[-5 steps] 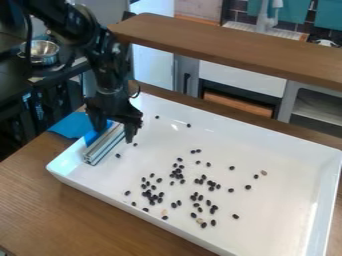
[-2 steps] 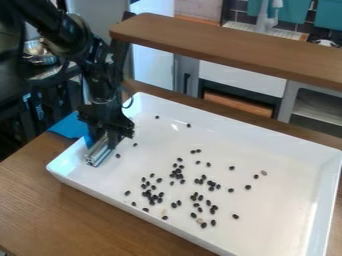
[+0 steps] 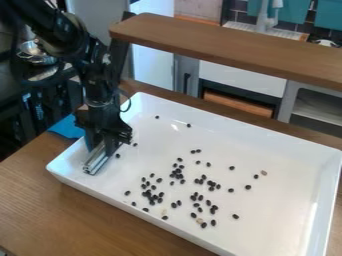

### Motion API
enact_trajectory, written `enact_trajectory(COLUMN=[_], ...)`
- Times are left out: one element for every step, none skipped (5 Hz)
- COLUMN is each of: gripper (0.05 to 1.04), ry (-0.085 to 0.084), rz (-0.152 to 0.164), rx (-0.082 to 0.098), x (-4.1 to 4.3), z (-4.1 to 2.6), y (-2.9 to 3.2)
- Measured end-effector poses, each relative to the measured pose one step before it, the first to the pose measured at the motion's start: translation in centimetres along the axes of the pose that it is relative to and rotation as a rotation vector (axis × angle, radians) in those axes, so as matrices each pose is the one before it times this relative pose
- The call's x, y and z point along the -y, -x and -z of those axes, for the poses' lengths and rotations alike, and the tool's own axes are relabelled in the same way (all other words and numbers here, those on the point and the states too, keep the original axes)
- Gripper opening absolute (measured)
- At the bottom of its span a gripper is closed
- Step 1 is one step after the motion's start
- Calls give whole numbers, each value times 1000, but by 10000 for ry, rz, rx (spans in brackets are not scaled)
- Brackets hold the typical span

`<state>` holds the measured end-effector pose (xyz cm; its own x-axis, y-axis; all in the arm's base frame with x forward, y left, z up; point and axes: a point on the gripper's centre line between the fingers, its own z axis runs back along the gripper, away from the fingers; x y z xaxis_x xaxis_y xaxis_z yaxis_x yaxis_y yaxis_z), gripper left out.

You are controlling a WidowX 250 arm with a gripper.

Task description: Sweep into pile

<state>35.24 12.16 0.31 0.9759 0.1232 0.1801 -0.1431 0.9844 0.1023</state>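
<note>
Jaws clamping grooved silvery bar (image 3: 96, 160), scattered black beans (image 3: 248, 187)

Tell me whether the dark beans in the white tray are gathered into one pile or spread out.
Spread out: the dark beans lie in loose clusters and singly across the floor of the white tray.
</note>
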Motion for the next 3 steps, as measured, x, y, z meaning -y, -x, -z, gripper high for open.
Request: enact_trajectory(gripper=[361,361,361], ry=[14,-174,-144], rz=[-8,223,262], rx=[-252,-57,196], x=[900,1025,1173], z=[-71,168,-96], y=[258,245,694])
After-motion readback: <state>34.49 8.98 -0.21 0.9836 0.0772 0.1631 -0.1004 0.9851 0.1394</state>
